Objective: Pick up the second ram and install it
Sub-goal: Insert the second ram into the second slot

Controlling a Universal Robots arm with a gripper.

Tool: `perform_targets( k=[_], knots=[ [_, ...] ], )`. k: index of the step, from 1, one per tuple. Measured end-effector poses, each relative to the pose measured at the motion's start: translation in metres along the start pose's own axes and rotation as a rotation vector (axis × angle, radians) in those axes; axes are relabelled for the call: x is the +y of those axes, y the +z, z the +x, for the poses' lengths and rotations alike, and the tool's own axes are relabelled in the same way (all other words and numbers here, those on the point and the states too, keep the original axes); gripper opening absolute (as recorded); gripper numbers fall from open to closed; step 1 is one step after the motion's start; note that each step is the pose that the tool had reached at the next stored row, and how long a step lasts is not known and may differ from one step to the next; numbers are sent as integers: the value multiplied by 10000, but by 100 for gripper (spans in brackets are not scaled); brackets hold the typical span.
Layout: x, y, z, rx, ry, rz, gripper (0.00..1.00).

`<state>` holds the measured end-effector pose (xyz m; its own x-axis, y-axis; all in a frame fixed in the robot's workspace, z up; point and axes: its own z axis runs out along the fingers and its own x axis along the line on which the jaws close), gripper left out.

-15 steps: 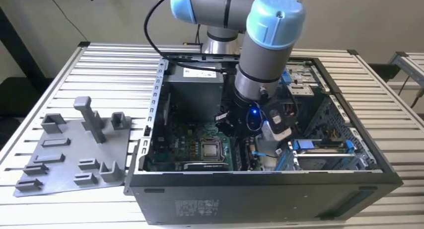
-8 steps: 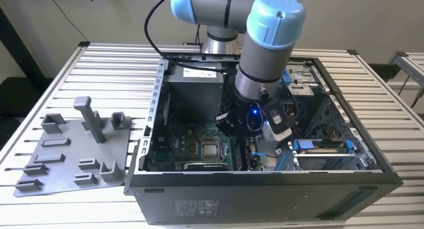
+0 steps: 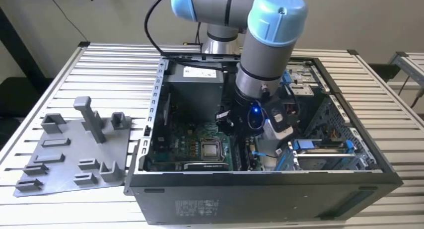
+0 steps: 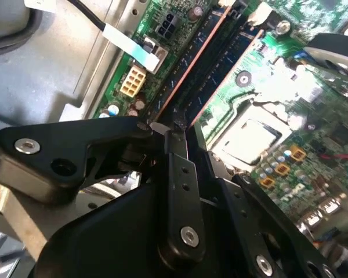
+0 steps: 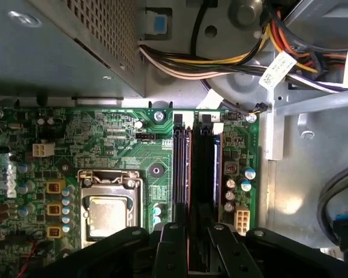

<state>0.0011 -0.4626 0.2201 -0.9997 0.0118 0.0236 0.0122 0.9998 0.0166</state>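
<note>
The arm [image 3: 265, 65] is reached down into an open computer case [image 3: 265, 184] that lies on a slatted table [image 3: 99, 65]. At the exterior view's left of the case, a grey plastic fixture [image 3: 73, 154] with upright blocks is seen on the table, just beside the case wall.

Inside the case, a green circuit board [image 5: 116, 150] is laid flat, with a square silver processor [image 5: 107, 214] mounted on it. Beside the processor, long black memory slots are seen, and the second memory stick [image 5: 206, 174] is standing on edge in one of them, next to a neighbouring stick [image 5: 180, 174]. In the second wrist view the same stick [image 4: 217, 55] is seen running away from the gripper, its copper-coloured edge lined along the slot.

The gripper [image 5: 188, 249] is held directly over the near end of the sticks. Its black fingers [image 4: 177, 156] are drawn close together around that end; whether the stick is truly pinched cannot be told. A bundle of coloured wires [image 5: 220, 61] is strung beyond the slots, beside a grey perforated box [image 5: 64, 40].
</note>
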Motion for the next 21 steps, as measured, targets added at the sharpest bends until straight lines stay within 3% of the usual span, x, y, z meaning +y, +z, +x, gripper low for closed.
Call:
perform_targets(
  k=[12,18,19,21],
  knots=[
    [9,-534,13,1,0,-2,22],
    [9,-538,13,2,0,5,20],
    [9,-538,14,2,1,6,13],
    [9,-538,14,2,0,8,11]
  ],
)
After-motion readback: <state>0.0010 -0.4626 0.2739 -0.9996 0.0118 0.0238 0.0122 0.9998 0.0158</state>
